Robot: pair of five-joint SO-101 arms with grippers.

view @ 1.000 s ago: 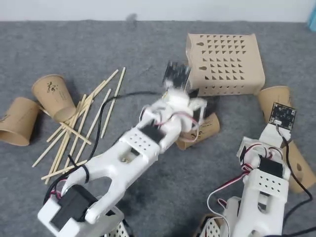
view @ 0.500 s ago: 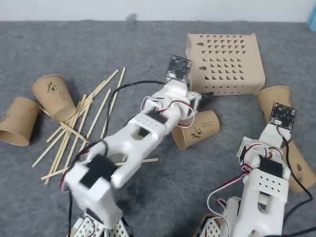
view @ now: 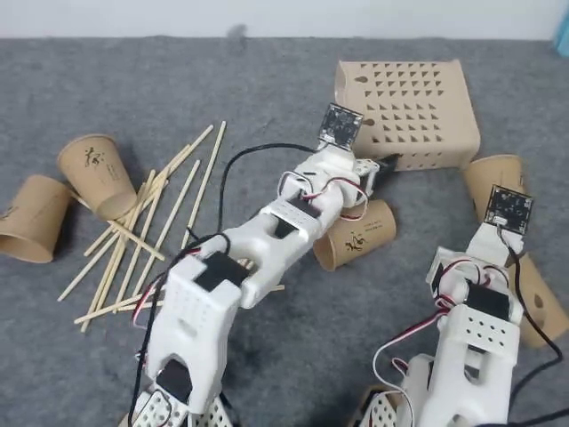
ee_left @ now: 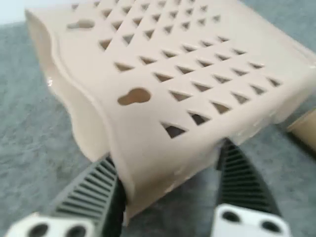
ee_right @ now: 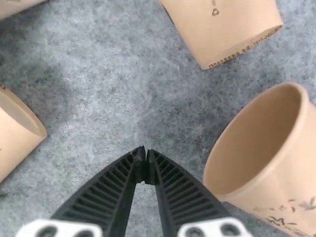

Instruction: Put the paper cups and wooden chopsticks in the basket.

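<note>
The beige perforated basket (view: 404, 107) lies tipped over at the back right, a holed wall facing up. My left gripper (view: 384, 169) is at its near edge, open, with its fingers (ee_left: 101, 190) on either side of the basket's rim (ee_left: 163, 148). One paper cup (view: 356, 236) lies on its side just beside the left arm. Two more cups (view: 96, 171) (view: 31, 218) lie at the far left, next to several scattered wooden chopsticks (view: 147, 222). My right gripper (ee_right: 144, 165) is shut and empty above the carpet between cups (ee_right: 266, 143) (ee_right: 222, 24).
Two cups (view: 493, 178) (view: 538, 302) lie at the right edge beside the right arm (view: 484, 302). Grey carpet (view: 178, 89) covers the table.
The left arm swung from over the middle cup to the basket, and its open fingers now straddle the basket's rim. The basket shifted slightly. The right arm stayed still.
</note>
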